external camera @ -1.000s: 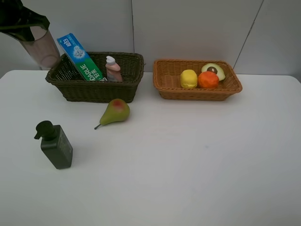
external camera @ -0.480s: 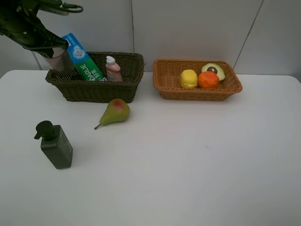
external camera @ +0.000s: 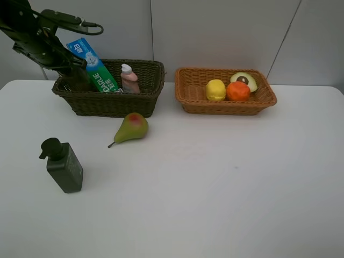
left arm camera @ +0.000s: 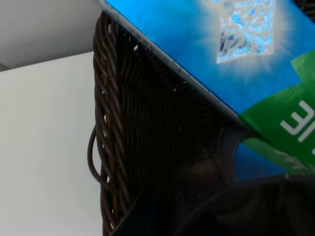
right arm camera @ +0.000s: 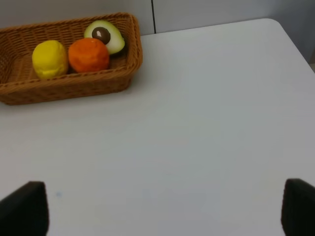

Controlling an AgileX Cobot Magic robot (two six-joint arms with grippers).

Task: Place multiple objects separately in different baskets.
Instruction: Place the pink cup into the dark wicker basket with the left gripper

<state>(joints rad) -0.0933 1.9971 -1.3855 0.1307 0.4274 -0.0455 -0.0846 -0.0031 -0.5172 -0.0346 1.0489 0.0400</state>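
Mostly hidden: left pincer point(external camera: 75, 69) in basket point(external camera: 115, 103)

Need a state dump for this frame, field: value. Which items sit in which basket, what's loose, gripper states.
dark basket: toothpaste box tilted, sticking up past the rim; pink bottle upright
light basket: lemon, orange, avocado half
loose on table: pear lying on its side; pump bottle upright
left gripper: shut, low at the dark basket's left end; any held item hidden
right gripper: open, empty, over bare table
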